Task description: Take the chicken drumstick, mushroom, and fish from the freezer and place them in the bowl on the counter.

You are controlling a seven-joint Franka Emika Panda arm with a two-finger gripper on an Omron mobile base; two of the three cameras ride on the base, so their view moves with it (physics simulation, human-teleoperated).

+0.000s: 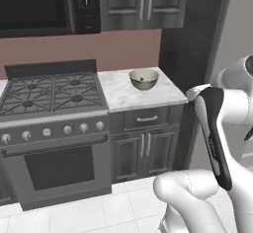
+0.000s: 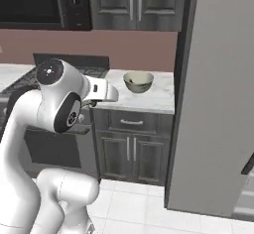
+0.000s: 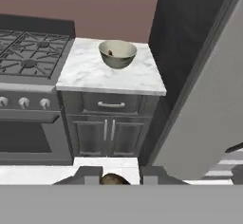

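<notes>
Now looking along the gripper [image 3: 121,179] in the hand view: closed tight on a small brown round thing [image 3: 113,179], pinched between the two dark fingertips [image 3: 90,175]. Can't tell which food it is. Hanging up above the white floor tiles [image 3: 107,163], well apart from the bowl [image 3: 117,53]. Looking at the bowl [image 1: 144,79] next: pale cream, round and deep, standing upright on the white marble worktop [image 1: 123,96], near the back, close to the pink wall [image 1: 74,49]. Holds a small dark bit [image 3: 111,52] inside, too small to tell what. Under the worktop [image 3: 95,78], one dark grey drawer [image 3: 111,104] with a silver handle, and two dark cabinet doors [image 3: 108,133] below it. Just beside the worktop on one side, a black gas stove [image 1: 49,91] with a row of round knobs [image 1: 54,131] on its front. On the other side, the freezer [image 2: 218,104], with its big flat grey door standing tall, close to the worktop [image 2: 158,99] and the bowl [image 2: 138,81]. Same grey door [image 3: 209,118] leaning across the side of the hand view. Up above the stove, a dark microwave [image 1: 39,5], and dark cupboards [image 1: 143,2] over the worktop. Down low in both base views, the white arm [image 2: 54,104], bent and folded up in front of the cabinets.
</notes>
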